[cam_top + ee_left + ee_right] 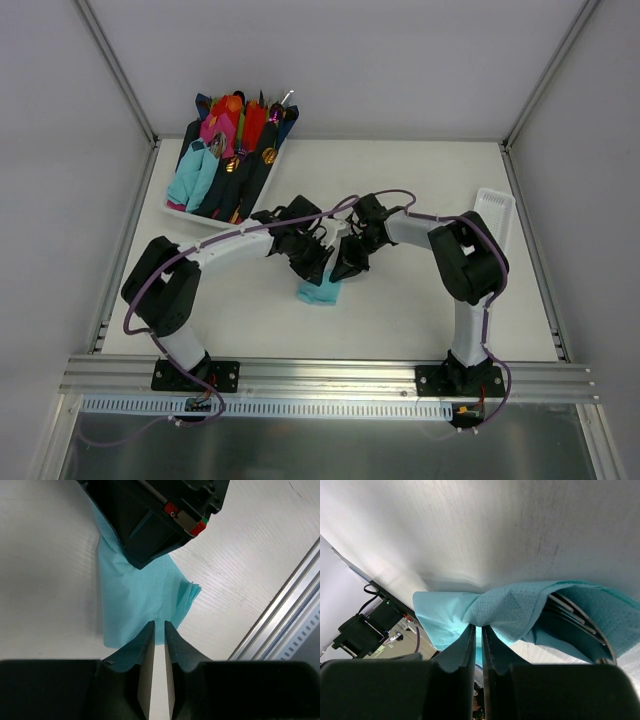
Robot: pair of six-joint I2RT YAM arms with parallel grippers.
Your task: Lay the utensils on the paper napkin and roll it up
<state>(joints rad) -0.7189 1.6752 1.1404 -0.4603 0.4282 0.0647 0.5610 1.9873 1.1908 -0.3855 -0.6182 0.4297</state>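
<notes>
Paper napkin (pixel 510 605) is being pinched by the right gripper (pixel 478 626); left gripper (pixel 159 623) hold unclear; rolling is needing even tension around utensils (pixel 572 612)

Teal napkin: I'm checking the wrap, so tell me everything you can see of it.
The teal napkin is thin, dimpled paper, folded loosely over silver utensils that show at its open side. It lies crumpled on the white table. The right gripper pinches one fold.
</notes>
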